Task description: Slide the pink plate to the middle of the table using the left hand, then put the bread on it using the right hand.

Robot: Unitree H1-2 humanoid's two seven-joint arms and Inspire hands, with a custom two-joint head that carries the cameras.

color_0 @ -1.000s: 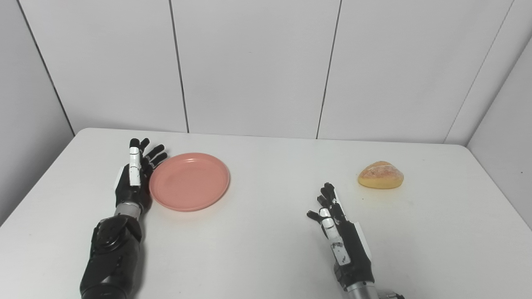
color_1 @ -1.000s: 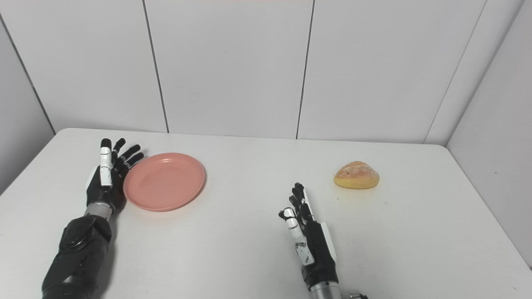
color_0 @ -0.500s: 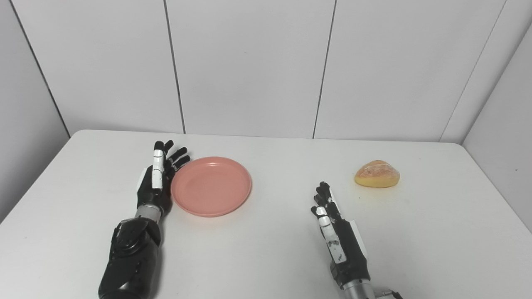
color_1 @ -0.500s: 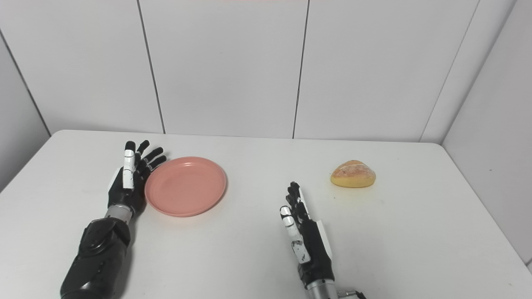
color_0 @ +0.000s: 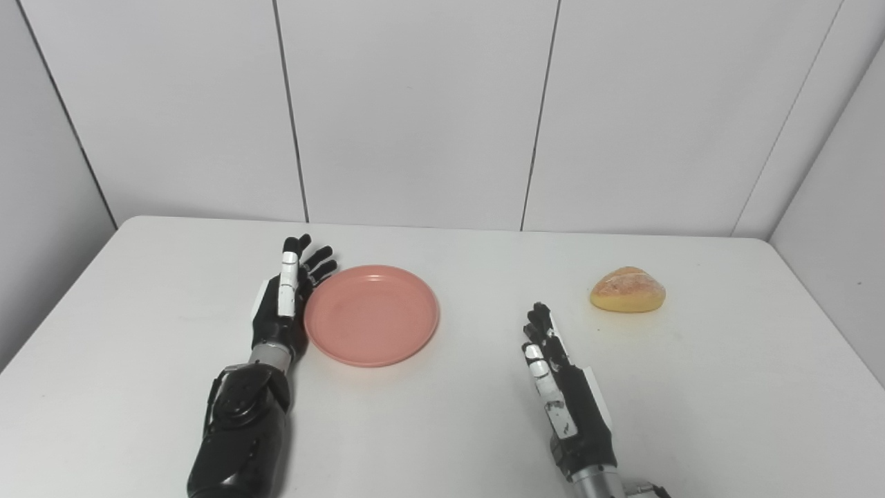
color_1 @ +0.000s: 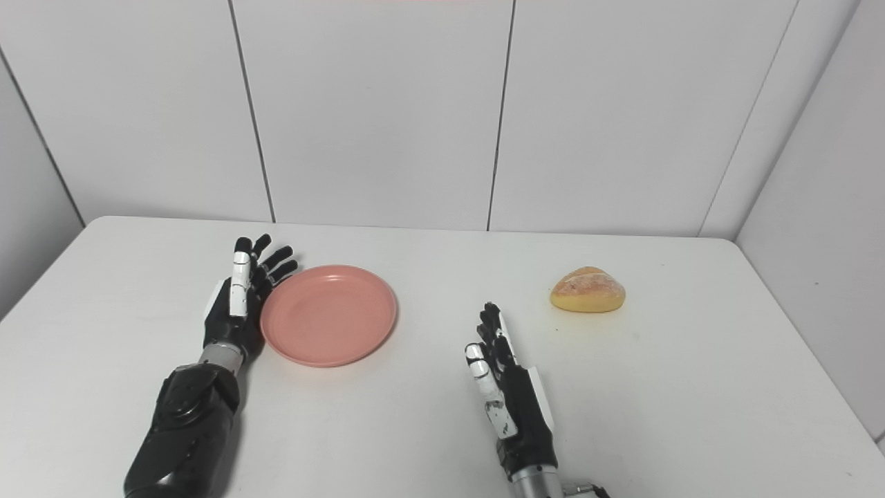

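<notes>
On the white tabletop (color_0: 442, 429), the left hand (color_0: 282, 308), fingers spread and holding nothing, stands edge-on against the round pink plastic plate's (color_0: 372, 315) left rim. The right hand (color_0: 563, 394) rests open, well apart from the golden bread roll (color_0: 627, 290) lying far right.

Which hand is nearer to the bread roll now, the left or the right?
Right. The right hand lies open, nearer the camera and left of the bread roll, apart from it. The left hand is far across, against the pink plate.

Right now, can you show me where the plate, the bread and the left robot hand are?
plate (color_0: 372, 315), left eye view, middle of its pink dish.
bread (color_0: 628, 290), left eye view, middle of its crust.
left robot hand (color_0: 282, 311), left eye view, back of the hand.
</notes>
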